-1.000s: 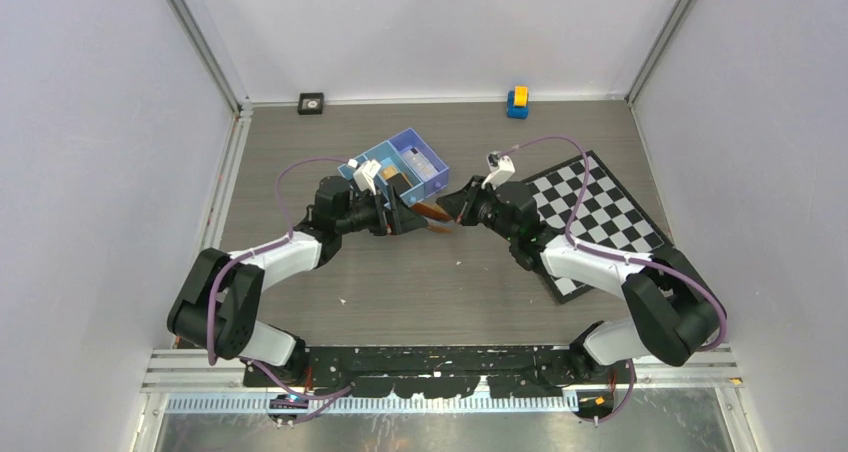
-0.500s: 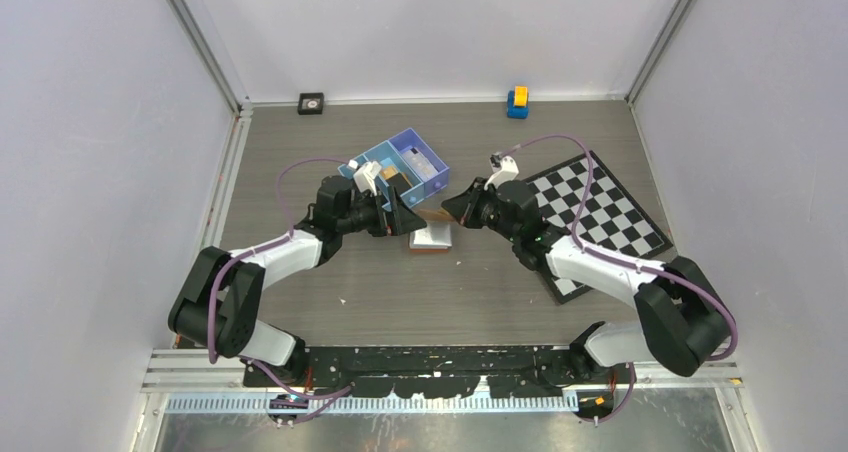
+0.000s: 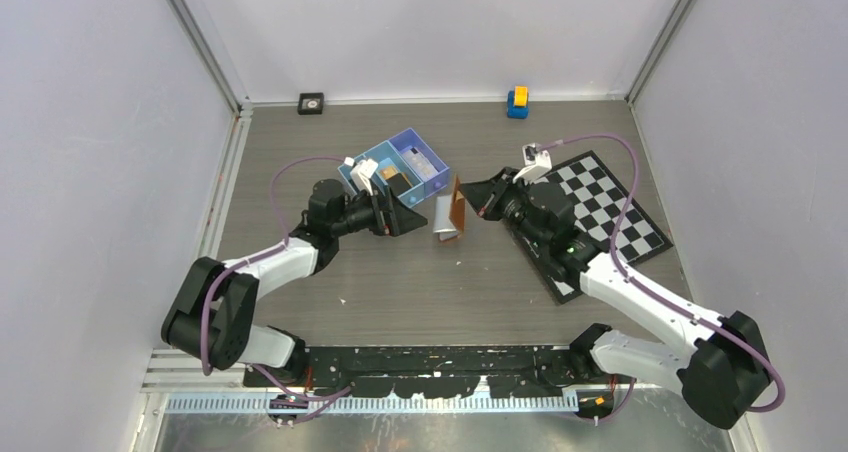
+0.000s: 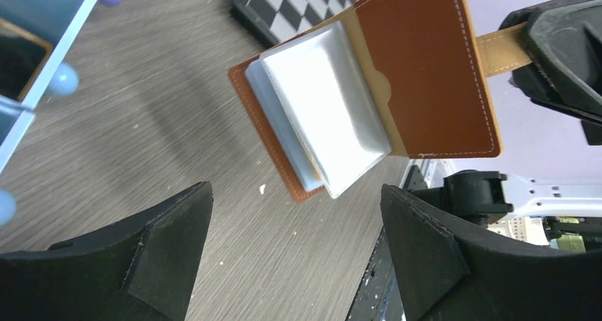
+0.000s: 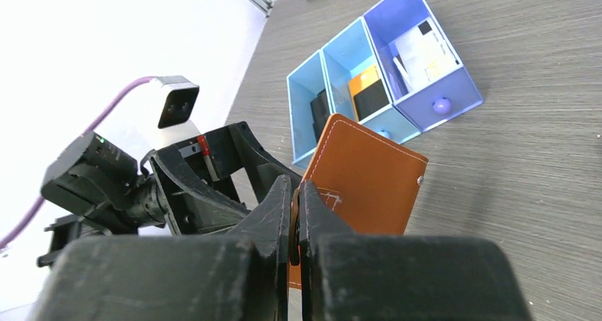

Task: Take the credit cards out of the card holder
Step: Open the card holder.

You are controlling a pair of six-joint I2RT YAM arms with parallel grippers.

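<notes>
The brown card holder hangs open and upright just above the table centre. My right gripper is shut on its strap clasp, as the right wrist view shows. In the left wrist view the holder's brown flap is spread, and a stack of whitish and pale blue plastic card sleeves sits in its pale inside. My left gripper is open and empty, just left of the holder and apart from it; it also shows in the top view.
The blue three-compartment tray stands behind the left gripper and holds an orange card and whitish cards. The chequered board lies on the right. A yellow and blue block and a small black object sit at the back wall.
The left gripper has stayed open and almost still. The right gripper has pulled the holder by its strap to the right and up, from lying flat to upright.
</notes>
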